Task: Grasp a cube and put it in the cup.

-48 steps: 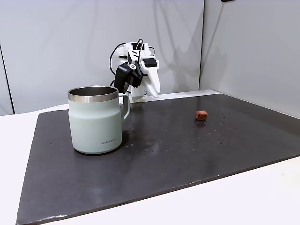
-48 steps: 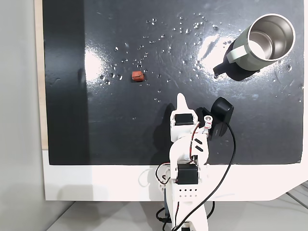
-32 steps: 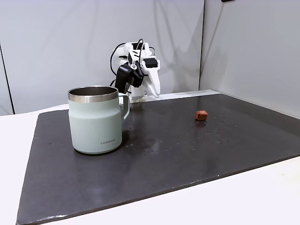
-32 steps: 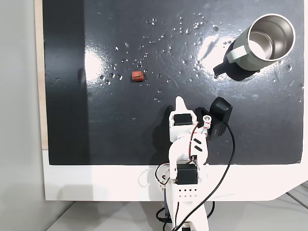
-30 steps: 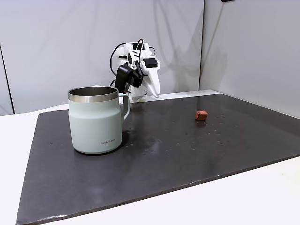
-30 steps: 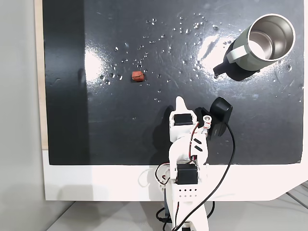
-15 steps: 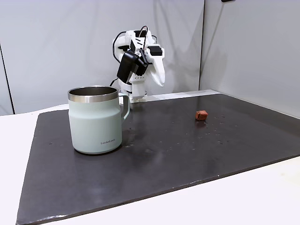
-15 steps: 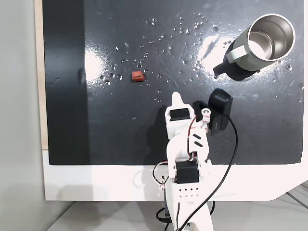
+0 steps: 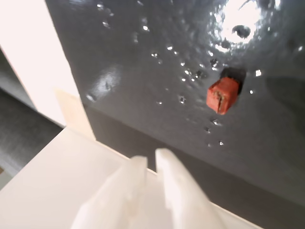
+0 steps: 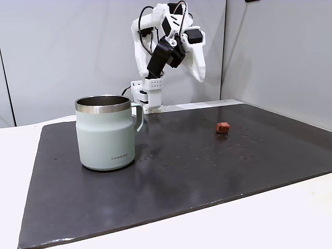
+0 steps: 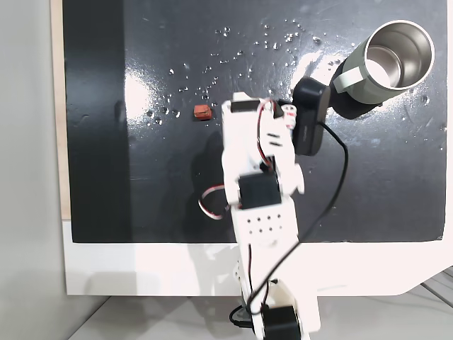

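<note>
Reddish-brown and small, the cube [image 9: 222, 95] lies alone on the dark mat [image 9: 143, 71], which we see in the wrist view speckled with shiny droplets and glare. In that view our gripper [image 9: 150, 160] rises from the bottom edge with its two pale fingers [image 9: 169, 181] nearly together, a thin slit between them and nothing in it; it hangs above the mat, well apart from the cube, which sits up and to the right of the tips.

In a fixed view from the side, the arm [image 10: 168, 39] is raised high over the back of the mat, the cube [image 10: 222, 127] rests toward the right, and the mint-green mug [image 10: 106, 132] stands upright at the left, handle turned toward the arm. Nothing lies between cube and mug.

In a fixed view from above, the cube [image 11: 202, 112] sits just left of the arm [image 11: 255, 156], while the mug [image 11: 389, 57] stands at the top right corner, its steel inside bare. A black camera [image 11: 308, 124] on the wrist sits just left of the mug's handle.
</note>
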Controlling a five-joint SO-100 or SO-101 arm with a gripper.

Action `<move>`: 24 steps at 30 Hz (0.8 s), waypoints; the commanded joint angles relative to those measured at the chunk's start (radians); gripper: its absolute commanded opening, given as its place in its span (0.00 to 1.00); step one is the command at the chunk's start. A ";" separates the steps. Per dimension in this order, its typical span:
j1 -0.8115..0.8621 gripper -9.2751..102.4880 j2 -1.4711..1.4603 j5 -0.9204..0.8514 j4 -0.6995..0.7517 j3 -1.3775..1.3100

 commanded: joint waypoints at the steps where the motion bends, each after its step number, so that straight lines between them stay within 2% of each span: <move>1: -0.020 0.08 -0.144 0.067 0.077 -0.207; 9: -0.064 0.08 -0.442 0.192 0.209 -0.489; 19: -0.135 0.08 -0.756 0.247 0.342 -0.804; 24: -0.144 0.08 -0.848 0.259 0.403 -0.879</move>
